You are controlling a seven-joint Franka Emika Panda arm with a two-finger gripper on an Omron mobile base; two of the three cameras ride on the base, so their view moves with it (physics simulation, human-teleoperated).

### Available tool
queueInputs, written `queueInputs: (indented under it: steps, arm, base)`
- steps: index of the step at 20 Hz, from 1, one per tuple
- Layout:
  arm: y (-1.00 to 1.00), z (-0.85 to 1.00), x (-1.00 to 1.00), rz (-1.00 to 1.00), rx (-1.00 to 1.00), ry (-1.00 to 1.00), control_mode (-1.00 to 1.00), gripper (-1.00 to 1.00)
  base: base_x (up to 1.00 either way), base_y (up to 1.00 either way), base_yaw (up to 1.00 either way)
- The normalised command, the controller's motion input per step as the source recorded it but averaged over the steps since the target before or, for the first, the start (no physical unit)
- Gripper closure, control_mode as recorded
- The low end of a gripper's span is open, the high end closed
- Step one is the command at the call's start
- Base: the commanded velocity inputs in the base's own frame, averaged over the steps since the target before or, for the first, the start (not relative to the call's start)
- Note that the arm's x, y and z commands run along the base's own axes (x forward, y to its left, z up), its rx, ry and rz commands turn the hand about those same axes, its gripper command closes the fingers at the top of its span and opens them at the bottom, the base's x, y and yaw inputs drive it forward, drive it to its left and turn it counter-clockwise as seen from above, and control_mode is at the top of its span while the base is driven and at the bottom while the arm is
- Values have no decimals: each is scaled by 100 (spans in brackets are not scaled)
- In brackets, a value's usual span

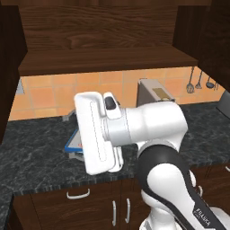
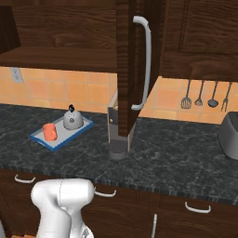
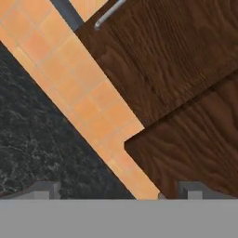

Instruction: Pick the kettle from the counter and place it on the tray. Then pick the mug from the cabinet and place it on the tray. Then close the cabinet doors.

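The open, empty gripper [image 3: 120,191] faces the cabinet door [image 2: 124,69], left of the tray [image 2: 42,140] holding kettle [image 2: 72,119] and mug [image 2: 49,132]; stiff, probably heavy, best pushed near its handle [image 2: 145,65].

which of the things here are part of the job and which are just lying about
Part of the job:
- kettle, on the tray
- mug, on the tray
- tray
- counter
- cabinet, open
- cabinet door, open
- gripper, open

Just lying about:
- coffee machine
- hanging utensils
- dark pot at the right edge
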Motion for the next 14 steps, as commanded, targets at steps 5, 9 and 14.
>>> queueInputs:
  steps: [5,9,14]
  arm:
    - [47,38,-37,10,1,-12,-100,-100]
    - [39,32,-44,12,5,-2,-100,-100]
    - [37,34,-24,11,1,-4,-100,-100]
  base:
    - [0,0,0]
    - [0,0,0]
    - [0,0,0]
